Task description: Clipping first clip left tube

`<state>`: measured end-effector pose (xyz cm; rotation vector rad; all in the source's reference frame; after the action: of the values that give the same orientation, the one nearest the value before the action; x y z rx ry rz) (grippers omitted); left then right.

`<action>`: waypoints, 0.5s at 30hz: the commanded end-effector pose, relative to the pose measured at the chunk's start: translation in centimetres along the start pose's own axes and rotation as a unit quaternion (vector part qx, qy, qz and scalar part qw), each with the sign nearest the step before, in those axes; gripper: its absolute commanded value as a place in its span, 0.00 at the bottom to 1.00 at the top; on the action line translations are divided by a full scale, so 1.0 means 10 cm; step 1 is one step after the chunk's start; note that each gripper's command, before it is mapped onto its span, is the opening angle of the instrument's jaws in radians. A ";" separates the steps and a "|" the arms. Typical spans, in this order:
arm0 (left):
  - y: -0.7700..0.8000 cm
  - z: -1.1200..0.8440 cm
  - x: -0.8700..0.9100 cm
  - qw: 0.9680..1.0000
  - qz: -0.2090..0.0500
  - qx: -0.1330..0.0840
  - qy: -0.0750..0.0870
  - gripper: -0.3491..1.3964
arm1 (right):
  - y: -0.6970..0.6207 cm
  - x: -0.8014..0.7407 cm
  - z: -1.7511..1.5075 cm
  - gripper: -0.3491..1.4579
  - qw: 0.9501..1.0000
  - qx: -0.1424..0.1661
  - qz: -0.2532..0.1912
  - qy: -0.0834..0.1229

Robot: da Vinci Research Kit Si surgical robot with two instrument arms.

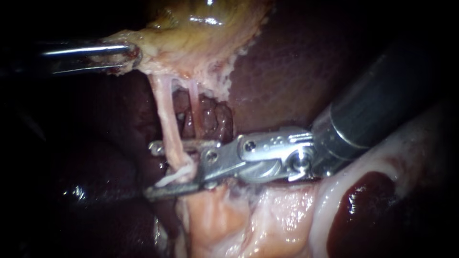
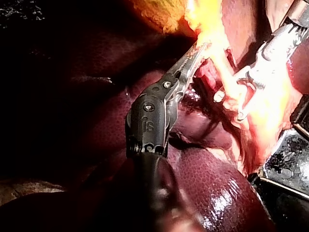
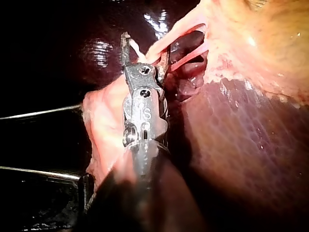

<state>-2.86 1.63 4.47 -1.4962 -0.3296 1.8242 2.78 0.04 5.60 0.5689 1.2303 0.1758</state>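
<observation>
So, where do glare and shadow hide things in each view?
Endoscope view: glare spots on the gallbladder, left instrument half lost in shadow. Left wrist view: tissue around the right instrument is overlit. Right wrist view: glints on the liver, darkness beside it.

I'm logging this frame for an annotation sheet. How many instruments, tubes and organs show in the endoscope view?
Instruments: 2 (left instrument, right instrument)
Tubes: 2 (left tube, right tube)
Organs: 2 (liver, gallbladder)
Total: 6
</observation>
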 end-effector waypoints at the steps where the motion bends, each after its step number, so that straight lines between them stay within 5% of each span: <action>1: 0.000 0.000 0.000 1.000 0.000 0.000 0.000 0.00 | -0.006 0.004 0.000 0.47 1.000 0.003 -0.001 0.002; 8: 0.000 0.000 0.000 1.000 0.000 0.000 0.000 0.00 | -0.028 0.018 0.005 0.46 1.000 0.017 0.001 0.006; 15: 0.000 0.001 0.000 1.000 0.000 0.001 0.000 0.00 | -0.032 0.021 0.005 0.40 1.000 0.018 0.015 0.006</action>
<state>-2.87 1.64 4.47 -1.4967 -0.3294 1.8246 2.85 -0.16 5.26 0.6238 1.2386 0.1857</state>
